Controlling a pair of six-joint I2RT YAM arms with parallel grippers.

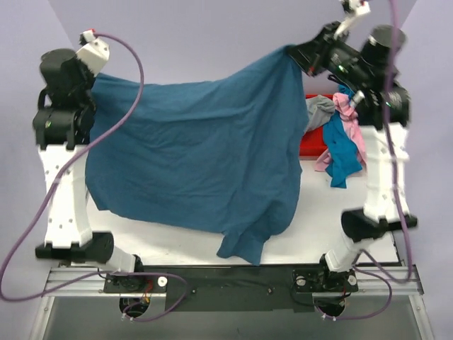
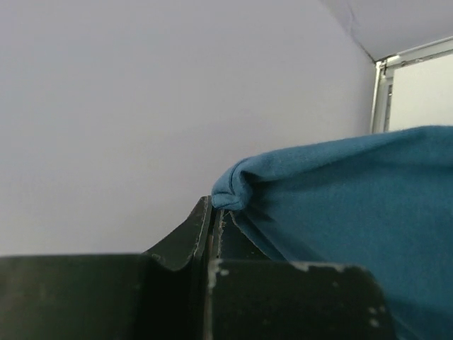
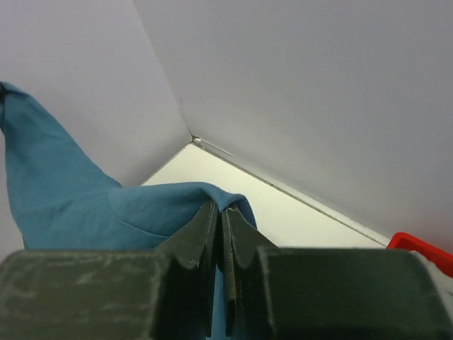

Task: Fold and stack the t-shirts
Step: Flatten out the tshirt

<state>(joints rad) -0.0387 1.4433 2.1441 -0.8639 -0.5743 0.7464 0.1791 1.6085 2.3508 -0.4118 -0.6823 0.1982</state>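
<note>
The dark teal t-shirt (image 1: 198,149) hangs spread between both arms, hiding most of the worktop (image 1: 318,219). The left end effector (image 2: 216,210) at 10 o'clock and the right end effector (image 3: 221,212) at 1 o'clock each pinch a bunched edge of it, fingers clamped narrow. At 3 o'clock a grey t-shirt (image 1: 320,108), a pink t-shirt (image 1: 357,138) and a turquoise t-shirt (image 1: 341,152) lie heaped on a red tray (image 1: 311,144), which is mostly covered. The right arm crosses the heap.

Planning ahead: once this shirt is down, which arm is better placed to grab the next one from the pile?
Probably right: the pile lies by the red tray beside the right gripper; the left gripper sits across the spread teal shirt.
</note>
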